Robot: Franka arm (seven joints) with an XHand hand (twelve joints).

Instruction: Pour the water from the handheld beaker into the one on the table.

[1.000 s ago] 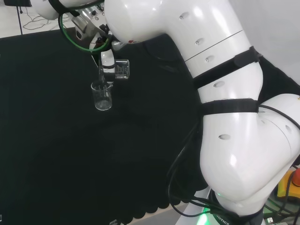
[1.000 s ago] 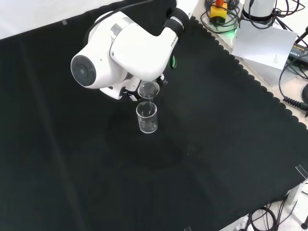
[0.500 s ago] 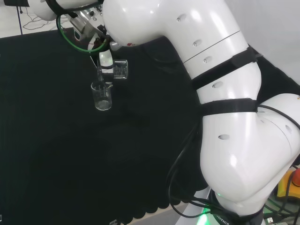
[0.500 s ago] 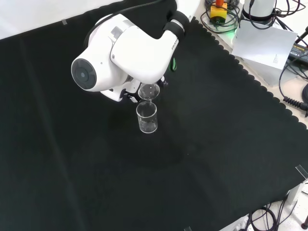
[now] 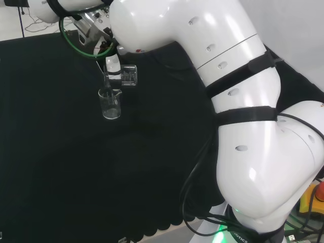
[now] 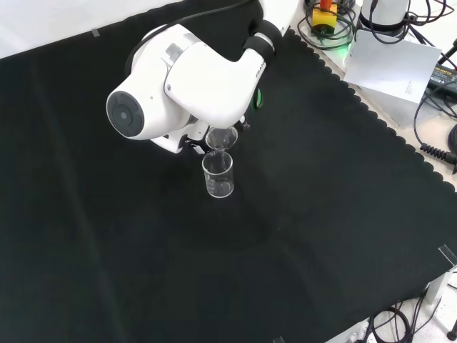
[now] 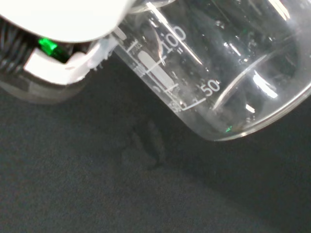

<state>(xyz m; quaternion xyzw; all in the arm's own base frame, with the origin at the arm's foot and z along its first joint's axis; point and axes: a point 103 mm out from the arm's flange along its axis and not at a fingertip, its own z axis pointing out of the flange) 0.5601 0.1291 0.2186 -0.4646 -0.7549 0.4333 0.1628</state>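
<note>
Pour apparently under way. Clear glass handheld beaker [image 5: 127, 76] tipped near-horizontal, lip over clear glass beaker on black cloth [image 5: 110, 103]. Black-and-white hand [image 5: 112, 67] clasped round it. Water levels unreadable; finishing and righting likely remain.

You see a black cloth [image 6: 321, 214] with a scalloped edge over the bench. Your arm's links [image 5: 243, 126] are glossy white, banded with black straps, and the big link [image 6: 186, 78] in the front view carries a round grey cap. A green cable [image 5: 76, 44] loops near the white and black hand [image 5: 112, 66]. Both the tilted beaker [image 5: 127, 76] and the standing beaker [image 6: 218, 175] are clear glass; the tilted one bears white graduation marks in the wrist view. A small green light [image 7: 47, 46] glows beside a white part there.
</note>
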